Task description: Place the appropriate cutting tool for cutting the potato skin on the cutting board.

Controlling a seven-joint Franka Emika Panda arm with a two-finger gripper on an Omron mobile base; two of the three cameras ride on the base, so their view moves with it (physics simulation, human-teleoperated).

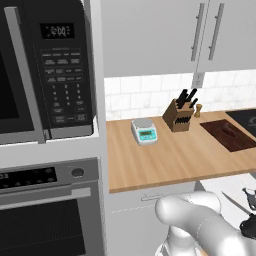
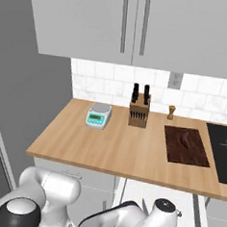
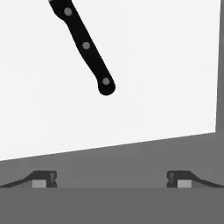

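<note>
In the left base view the cutting board (image 1: 229, 134) sits at the right edge of the frame on the wooden countertop (image 1: 170, 160) with no tool on it, so the placing seems not yet done, while a knife (image 1: 235, 202) lies low at lower right, its blade slanting toward upper left. In the right base view the board (image 2: 186, 146), right of centre, carries only the small brown potato (image 2: 186, 138), right of the knife block (image 2: 139, 111). In the hand view the gripper (image 3: 112, 180) is spread wide and empty, and the knife's black riveted handle (image 3: 85, 46) lies on a white surface (image 3: 166, 70) at upper left, its long axis diagonal with the butt toward frame centre.

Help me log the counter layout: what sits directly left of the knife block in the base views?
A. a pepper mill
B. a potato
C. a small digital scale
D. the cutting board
C: the small digital scale stands left of the knife block; the cutting board lies to its right.
</note>
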